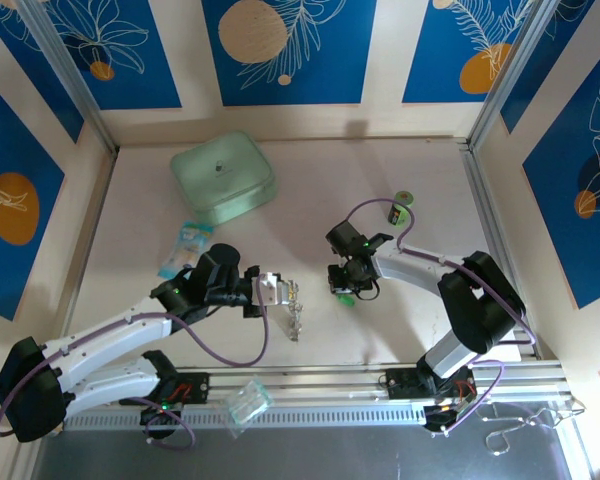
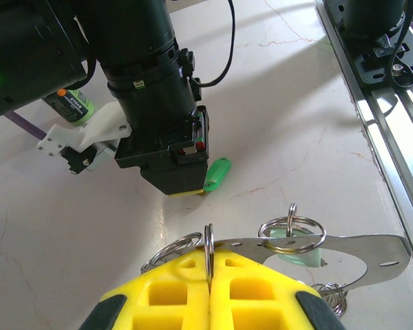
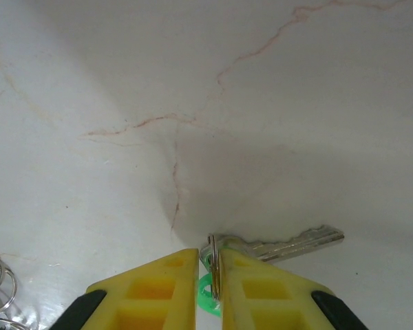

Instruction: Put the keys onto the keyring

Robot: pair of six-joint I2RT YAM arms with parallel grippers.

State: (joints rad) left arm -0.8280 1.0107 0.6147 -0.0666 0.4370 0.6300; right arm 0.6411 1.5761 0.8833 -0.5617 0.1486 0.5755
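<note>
Your left end effector (image 2: 210, 265) is pressed shut on one wire loop of the keyring (image 2: 251, 249), whose lower rings hang in view beside the fingers. Your right end effector (image 3: 208, 265) is down at the tabletop (image 3: 193, 82), with a thin gap around the head of one green-headed key (image 3: 289, 244). Whether it pinches is unclear, and overhead that key is just a green speck.

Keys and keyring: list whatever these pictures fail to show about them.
Right wrist: the key has its green head cut by the bottom edge and flanked by the right gripper; pinched or just straddled, unclear.
Left wrist: the keyring has its gripped part hidden inside the shut left gripper.
Top external: both are too small to resolve.
</note>
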